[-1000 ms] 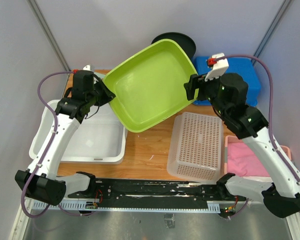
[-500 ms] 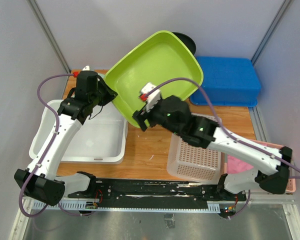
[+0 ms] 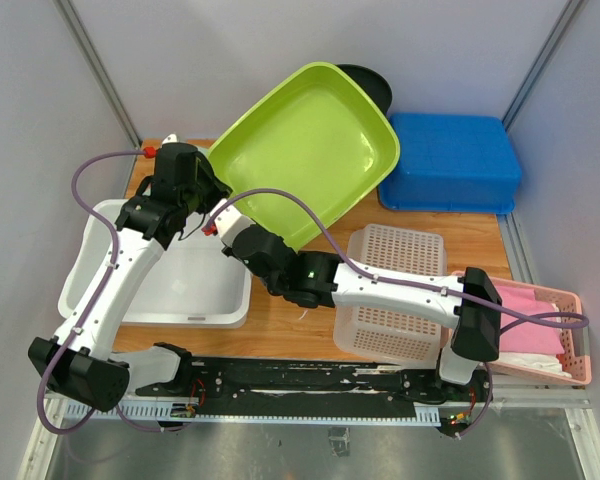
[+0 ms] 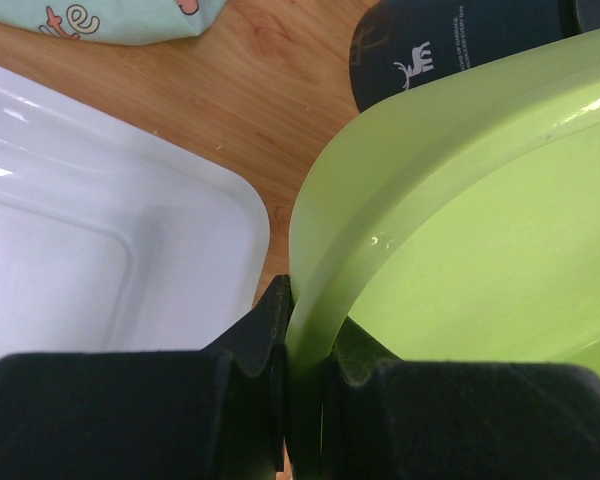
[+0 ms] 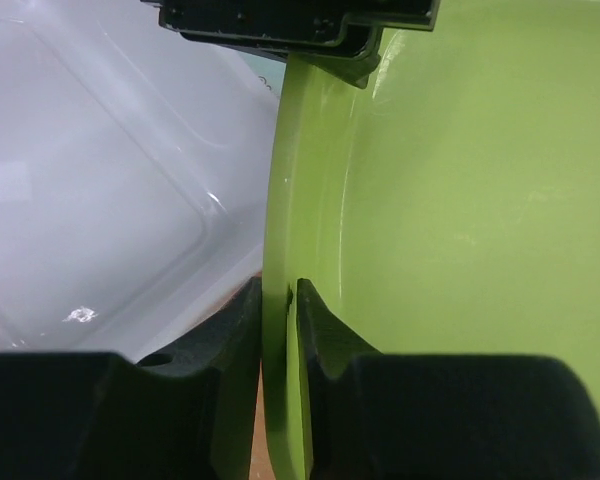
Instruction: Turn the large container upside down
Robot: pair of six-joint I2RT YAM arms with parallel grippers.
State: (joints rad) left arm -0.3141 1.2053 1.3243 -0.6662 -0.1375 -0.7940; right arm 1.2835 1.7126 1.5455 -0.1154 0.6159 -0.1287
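A wooden table carries a white tub, a blue bin and a lattice basket. Above them the large lime-green container is lifted and steeply tilted, its hollow facing up. The left claw is clamped tight on its left rim. The right claw pinches the same rim just below.

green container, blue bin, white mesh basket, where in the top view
green container (image 3: pixel 310 140), top view, inner floor
blue bin (image 3: pixel 450 160), top view, top face
white mesh basket (image 3: pixel 395 255), top view, perforated surface
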